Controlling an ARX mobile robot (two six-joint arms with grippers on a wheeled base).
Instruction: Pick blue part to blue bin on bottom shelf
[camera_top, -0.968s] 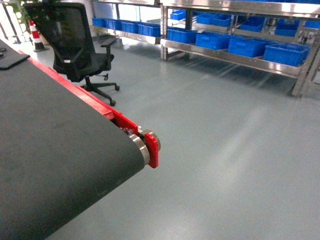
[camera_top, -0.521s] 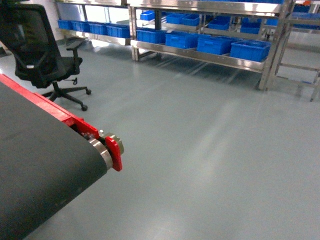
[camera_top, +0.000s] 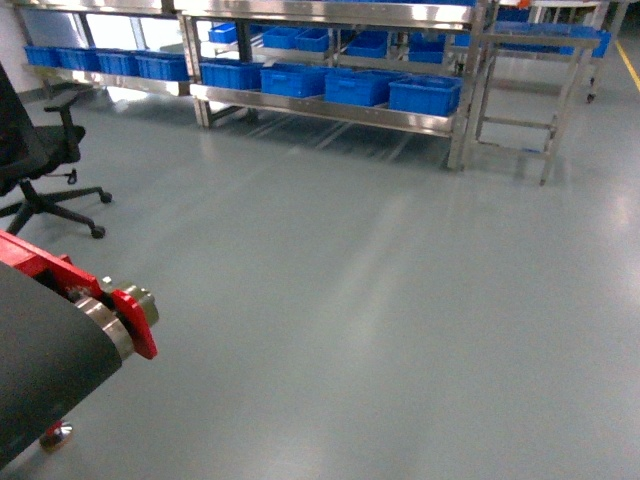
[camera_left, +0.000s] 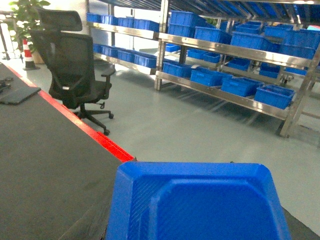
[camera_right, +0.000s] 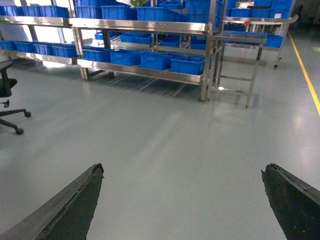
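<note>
The blue part (camera_left: 200, 205) fills the bottom of the left wrist view, right in front of the camera. It hangs over the belt's edge with my left gripper shut on it, and the fingers are hidden behind it. Across the floor stands the steel rack. Its bottom shelf (camera_top: 330, 108) carries a row of blue bins (camera_top: 425, 94), which also show as blue bins (camera_right: 187, 65) in the right wrist view. My right gripper (camera_right: 182, 168) is open above bare floor, with nothing between its dark fingers. Neither gripper shows in the head view.
The conveyor's black belt end with its red frame (camera_top: 132, 318) is at lower left. A black office chair (camera_top: 40, 170) stands left. A low steel frame table (camera_top: 520, 85) adjoins the rack's right end. A yellow floor line (camera_top: 630, 62) runs far right. Grey floor lies between me and the rack.
The head view has swung right. The conveyor and chair have slid to the left edge, and the rack's right end and the steel frame table have come into view.
</note>
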